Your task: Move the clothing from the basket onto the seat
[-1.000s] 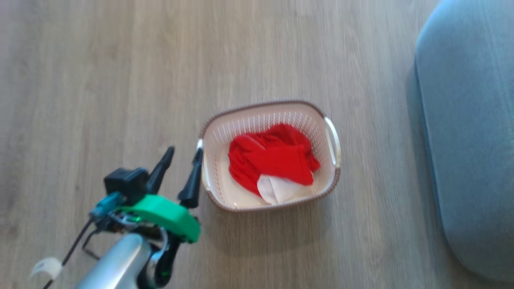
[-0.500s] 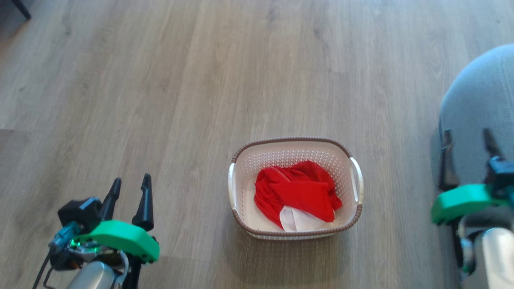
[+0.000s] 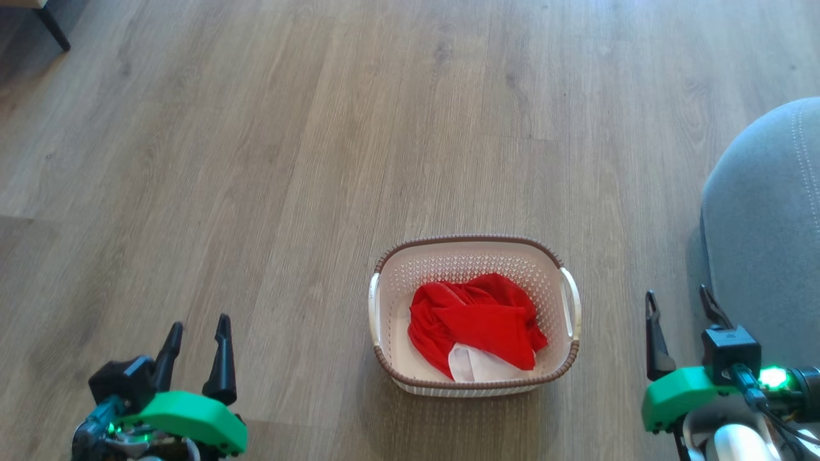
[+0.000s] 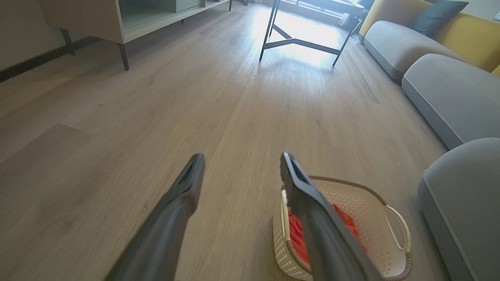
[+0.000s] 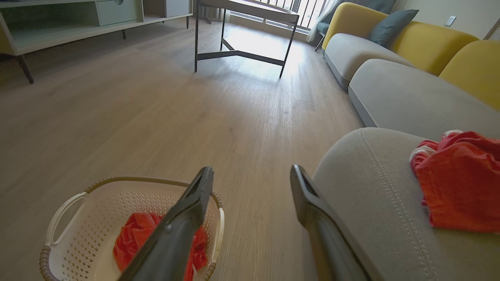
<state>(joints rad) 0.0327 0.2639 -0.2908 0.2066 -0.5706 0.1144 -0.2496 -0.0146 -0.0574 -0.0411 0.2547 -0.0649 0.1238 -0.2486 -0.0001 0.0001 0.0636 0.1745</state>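
Note:
The cream basket (image 3: pixel 474 246) stands on the wood floor with a crumpled heap of red and white clothing (image 3: pixel 477 323) inside. My left gripper (image 3: pixel 200 323) is open and empty, well to the basket's left. My right gripper (image 3: pixel 678 294) is open and empty between the basket and the grey seat (image 3: pixel 762 218). The left wrist view has the left gripper (image 4: pixel 242 156) above the floor, with the basket (image 4: pixel 390 249) beside its right finger. In the right wrist view the right gripper (image 5: pixel 252 169) stands open and another piece of red clothing (image 5: pixel 457 183) lies on the seat (image 5: pixel 371 187).
A black-legged table (image 5: pixel 242 35) and a low cabinet (image 5: pixel 58 23) stand at the far end of the room. More grey sofa cushions (image 5: pixel 398 89) with yellow backs run along the right. A dark furniture leg (image 3: pixel 54 29) sits at the head view's top left.
The head camera has swung, so the whole picture shifted. My left gripper has drawn away from the basket's left edge. My right gripper has come into view beside the seat. The clothing in the basket lies unchanged.

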